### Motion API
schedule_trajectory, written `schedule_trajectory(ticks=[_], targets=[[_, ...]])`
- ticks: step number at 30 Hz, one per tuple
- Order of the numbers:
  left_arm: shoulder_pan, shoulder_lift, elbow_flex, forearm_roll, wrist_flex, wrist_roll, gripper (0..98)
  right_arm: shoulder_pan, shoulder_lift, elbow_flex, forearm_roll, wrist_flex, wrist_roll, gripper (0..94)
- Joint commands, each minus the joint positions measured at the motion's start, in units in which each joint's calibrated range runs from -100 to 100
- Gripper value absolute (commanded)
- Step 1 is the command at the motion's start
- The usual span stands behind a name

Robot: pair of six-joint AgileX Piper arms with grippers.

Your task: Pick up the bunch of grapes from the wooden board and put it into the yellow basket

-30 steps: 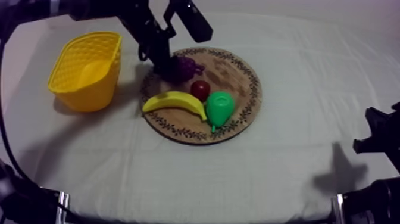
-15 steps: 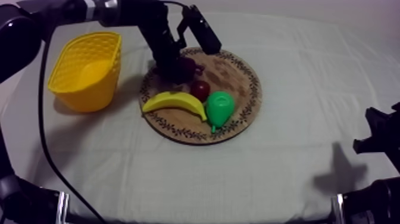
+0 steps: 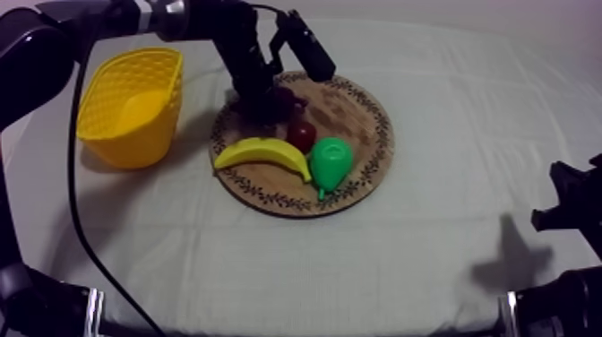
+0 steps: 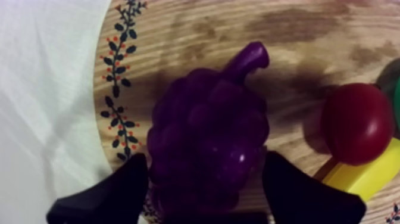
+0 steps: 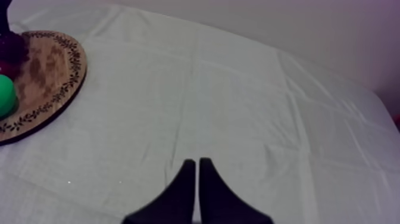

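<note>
The purple bunch of grapes (image 3: 287, 97) lies on the back left part of the round wooden board (image 3: 358, 112). My left gripper (image 3: 264, 100) has come down over it from the upper left. In the left wrist view the two black fingers (image 4: 128, 182) are on both sides of the grapes (image 4: 208, 137), and my left gripper (image 4: 202, 173) is closing on the bunch, which still rests on the board (image 4: 178, 36). The yellow basket (image 3: 130, 103) stands left of the board. My right gripper (image 5: 194, 164) is shut on nothing, over bare cloth.
A banana (image 3: 260, 152), a small red fruit (image 3: 302, 134) and a green pear (image 3: 330, 161) lie on the board in front of the grapes. The red fruit (image 4: 356, 122) sits close beside the bunch. My right arm (image 3: 569, 211) rests at the table's right edge.
My left arm has come lower and a little to the right onto the grapes, and now covers more of the bunch. The right arm has not moved.
</note>
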Motion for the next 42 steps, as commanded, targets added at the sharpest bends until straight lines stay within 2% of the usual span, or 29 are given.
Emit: schedule_trajectory(ticks=[1, 6, 10, 23, 33, 37, 42], targets=[[0.0, -0.14, 0.14, -0.03, -0.22, 0.1, 61.5, 0.01, -0.02, -0.01, 0.01, -0.02, 0.01, 0.5], [0.0, -0.34, 0.53, 0.05, -0.74, 0.41, 49.7, 0.01, -0.02, -0.01, 0.01, -0.02, 0.01, 0.5], [0.01, -0.48, 0.74, 0.06, -1.04, 0.57, 45.6, 0.01, -0.02, -0.01, 0.01, -0.02, 0.01, 0.5], [0.15, -1.26, 1.75, 0.06, -2.32, 0.77, 42.6, 0.01, -0.02, -0.01, 0.01, -0.02, 0.01, 0.5], [0.12, -9.35, 9.45, 0.43, -7.73, 0.77, 41.8, 0.01, -0.02, -0.01, 0.01, -0.02, 0.01, 0.5], [0.11, -15.73, 15.47, 0.91, -11.37, 0.79, 41.8, 0.01, -0.02, -0.01, 0.01, -0.02, 0.01, 0.5], [-0.08, -24.06, 23.29, 2.69, -14.85, -0.06, 41.8, 0.01, -0.02, -0.01, 0.01, -0.02, 0.01, 0.5]])
